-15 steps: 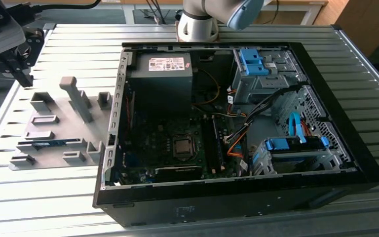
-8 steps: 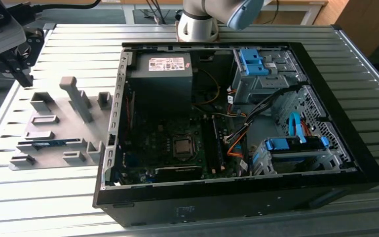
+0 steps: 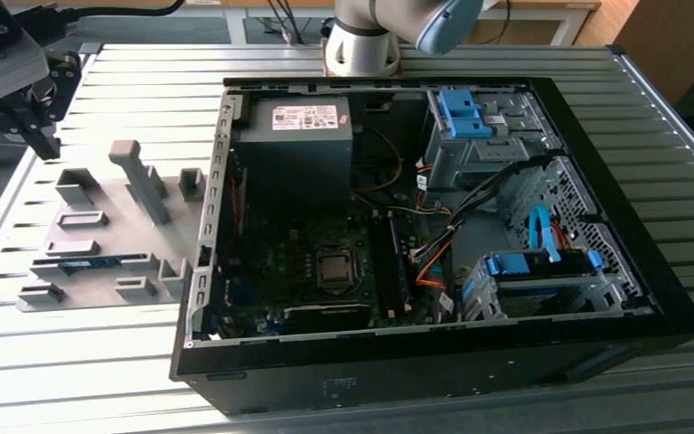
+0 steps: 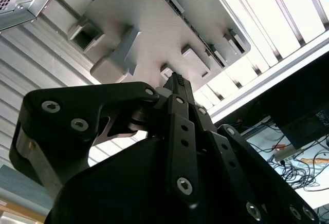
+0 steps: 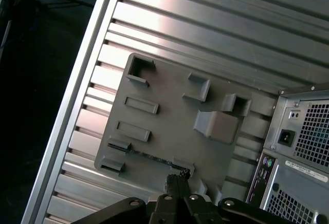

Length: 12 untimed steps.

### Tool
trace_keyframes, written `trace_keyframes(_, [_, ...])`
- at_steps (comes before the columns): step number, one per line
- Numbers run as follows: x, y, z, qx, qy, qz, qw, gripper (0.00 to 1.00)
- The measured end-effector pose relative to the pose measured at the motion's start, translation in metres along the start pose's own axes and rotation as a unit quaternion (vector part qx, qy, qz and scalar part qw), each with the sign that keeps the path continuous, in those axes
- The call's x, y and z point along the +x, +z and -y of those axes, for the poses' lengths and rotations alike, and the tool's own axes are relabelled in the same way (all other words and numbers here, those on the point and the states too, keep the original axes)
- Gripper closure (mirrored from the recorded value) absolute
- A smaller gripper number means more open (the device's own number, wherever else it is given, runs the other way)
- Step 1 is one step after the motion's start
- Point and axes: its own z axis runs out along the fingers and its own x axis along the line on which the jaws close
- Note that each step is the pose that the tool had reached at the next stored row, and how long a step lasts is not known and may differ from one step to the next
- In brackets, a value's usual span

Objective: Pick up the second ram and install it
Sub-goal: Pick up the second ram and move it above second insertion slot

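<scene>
The second ram [image 3: 82, 264] is a thin blue-green stick standing on edge in a slot of the grey fixture plate [image 3: 94, 240], on the exterior view's left beside the open computer case. In the first wrist view the ram [image 5: 149, 157] is a dark strip along the plate [image 5: 169, 116]. My gripper [image 3: 46, 149] hangs above the table past the plate's far left corner, apart from the ram. Its fingers are shut with nothing between them in both wrist views [image 5: 176, 179] [image 4: 177, 80].
The open black computer case [image 3: 636, 334] fills the middle and right, with the motherboard's long black memory slots [image 3: 386, 262], a power supply [image 3: 299, 136] and blue drive cages [image 3: 540, 267]. A tall grey post [image 3: 142, 176] and low blocks rise from the plate. The table is ribbed aluminium [image 3: 106, 362].
</scene>
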Motion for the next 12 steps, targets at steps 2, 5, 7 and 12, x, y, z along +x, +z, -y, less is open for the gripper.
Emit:
trace_keyframes(2, [0.0,0.0,0.0,0.0,-0.001,0.0,1.0,0.89])
trace_keyframes(5, [0.0001,0.0,0.0,0.0001,-0.006,-0.0002,1.0,0.89])
trace_keyframes(7, [0.0002,0.0001,0.0001,0.0002,-0.02,-0.0009,0.9998,0.89])
trace_keyframes(12, [0.0003,0.0013,0.0001,0.0007,-0.066,-0.0025,0.9978,0.89])
